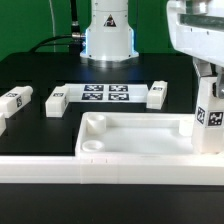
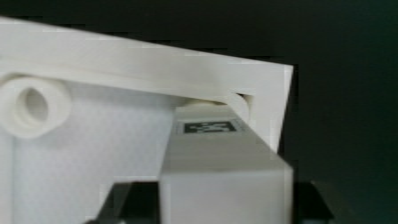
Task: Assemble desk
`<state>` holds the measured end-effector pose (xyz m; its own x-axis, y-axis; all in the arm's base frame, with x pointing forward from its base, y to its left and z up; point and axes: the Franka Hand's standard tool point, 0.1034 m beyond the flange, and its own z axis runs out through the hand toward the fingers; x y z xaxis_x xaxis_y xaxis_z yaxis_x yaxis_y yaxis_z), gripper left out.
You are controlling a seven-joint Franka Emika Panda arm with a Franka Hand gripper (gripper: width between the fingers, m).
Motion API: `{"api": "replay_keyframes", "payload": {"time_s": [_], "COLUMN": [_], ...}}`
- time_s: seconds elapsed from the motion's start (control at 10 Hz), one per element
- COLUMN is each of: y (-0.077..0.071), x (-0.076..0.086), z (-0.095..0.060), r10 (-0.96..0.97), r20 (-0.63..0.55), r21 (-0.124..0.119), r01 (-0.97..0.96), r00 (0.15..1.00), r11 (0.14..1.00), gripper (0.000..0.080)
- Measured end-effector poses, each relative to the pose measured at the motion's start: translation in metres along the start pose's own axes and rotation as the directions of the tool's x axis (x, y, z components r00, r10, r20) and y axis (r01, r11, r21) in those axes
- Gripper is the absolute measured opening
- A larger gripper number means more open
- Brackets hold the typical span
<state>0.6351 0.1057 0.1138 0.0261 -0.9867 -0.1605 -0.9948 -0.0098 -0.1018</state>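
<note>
The desk top (image 1: 140,135) lay flat on the black table (image 1: 40,130), hollow side up, just behind a long border bar (image 1: 60,172). Its corner socket (image 1: 95,123) on the exterior view's left stood empty. Well behind it, three parts lay loose: one leg (image 1: 12,100) and a second leg (image 1: 55,98) on the exterior view's left of the marker board (image 1: 105,93), and a third leg (image 1: 158,94) on its right. The fourth leg (image 1: 208,118) stood upright at the top's corner on the exterior view's right, clamped in the partly closed gripper (image 2: 221,205). Whether it had entered its socket could not be told. I judged the assembly barely begun, with the first leg in hand and three more to fit
</note>
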Motion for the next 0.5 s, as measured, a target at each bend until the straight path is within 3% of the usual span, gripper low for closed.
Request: {"api": "replay_keyframes", "payload": {"time_s": [0.1, 0.2, 0.3, 0.5], "y": [-0.0005, -0.0003, 0.0001, 0.0006], "x": [0.0000, -0.0003, -0.0012, -0.0014], "z": [0.0000, 0.0004, 0.0011, 0.0016], "r10": [0.065, 0.065, 0.054, 0.021], "r20": [0.011, 0.011, 0.011, 0.011], "r21": [0.004, 0.003, 0.003, 0.001], "r01": [-0.065, -0.065, -0.054, -0.021], "r00": [0.998, 0.998, 0.998, 1.000], "r11": [0.998, 0.998, 0.999, 1.000], "gripper": [0.0294, 0.0370, 0.0370, 0.0618]}}
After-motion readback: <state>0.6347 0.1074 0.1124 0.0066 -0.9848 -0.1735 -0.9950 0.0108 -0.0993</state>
